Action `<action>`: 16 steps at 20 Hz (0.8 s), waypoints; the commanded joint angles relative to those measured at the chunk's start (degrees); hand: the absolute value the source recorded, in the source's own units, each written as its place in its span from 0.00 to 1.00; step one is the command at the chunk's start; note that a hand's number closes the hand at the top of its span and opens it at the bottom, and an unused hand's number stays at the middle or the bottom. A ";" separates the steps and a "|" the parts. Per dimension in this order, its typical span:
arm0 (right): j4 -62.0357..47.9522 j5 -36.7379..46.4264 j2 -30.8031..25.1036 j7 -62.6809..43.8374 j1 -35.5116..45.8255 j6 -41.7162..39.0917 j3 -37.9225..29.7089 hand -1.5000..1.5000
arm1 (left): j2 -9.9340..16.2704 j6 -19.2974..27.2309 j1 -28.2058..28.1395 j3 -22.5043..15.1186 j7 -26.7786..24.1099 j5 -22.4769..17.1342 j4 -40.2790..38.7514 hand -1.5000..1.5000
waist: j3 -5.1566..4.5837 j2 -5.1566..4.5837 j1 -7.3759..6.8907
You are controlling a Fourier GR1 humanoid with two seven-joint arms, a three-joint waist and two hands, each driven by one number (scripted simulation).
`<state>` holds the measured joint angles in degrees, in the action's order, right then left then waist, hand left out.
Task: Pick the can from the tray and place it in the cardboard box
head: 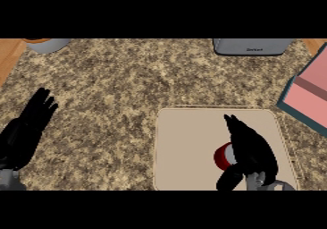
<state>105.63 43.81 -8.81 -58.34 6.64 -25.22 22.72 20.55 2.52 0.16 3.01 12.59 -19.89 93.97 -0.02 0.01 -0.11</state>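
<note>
Speckled brown-and-cream stone counter [120,85], seen steeply from above, with a strip of wood surface [6,58] along its far-left edge. A beige tray [186,147] with rounded corners lies under the right hand [249,145], its near edge cut off by the lower limit of the view. The right hand reaches over the tray with fingers extended forward and the thumb [227,179] dropped to its left; the red can [224,156] with a pale top sits on the tray, touching the hand's left side, between fingers and thumb. Most of the can is hidden beneath the hand, so whether the hand closes round it cannot be told. To the right of and beyond this hand stands the box [311,96], teal outside and pink inside, cropped by the right edge. Far ahead of the hand, a grey appliance [252,46] with small illegible lettering is cut off at the top. The left hand [24,129] rests well to the left, over bare counter, fingers straight and pointing forward. Beyond it, at the far edge, a grey bowl-like vessel [47,44] is only partly visible.
</note>
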 commanded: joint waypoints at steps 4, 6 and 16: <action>-2.71 3.37 3.29 -4.11 0.74 -1.46 -0.72 0.00 | 1.58 -3.48 2.78 4.20 2.27 -1.61 -1.53 0.50 | 0.01 0.00 0.04; -7.53 4.73 2.75 -0.97 0.13 0.12 -0.80 0.00 | -0.87 -2.34 5.08 2.06 -0.68 1.16 -5.29 0.50 | 0.01 -0.09 0.19; -2.95 8.86 2.44 7.16 -2.20 0.43 -1.75 1.00 | -1.80 -4.52 2.62 5.53 4.18 2.15 -0.16 0.50 | 0.02 0.01 0.10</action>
<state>102.55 51.19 -5.93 -52.82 4.86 -25.53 21.43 18.70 -0.60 1.81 6.74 15.68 -18.08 94.58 0.00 0.04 -0.06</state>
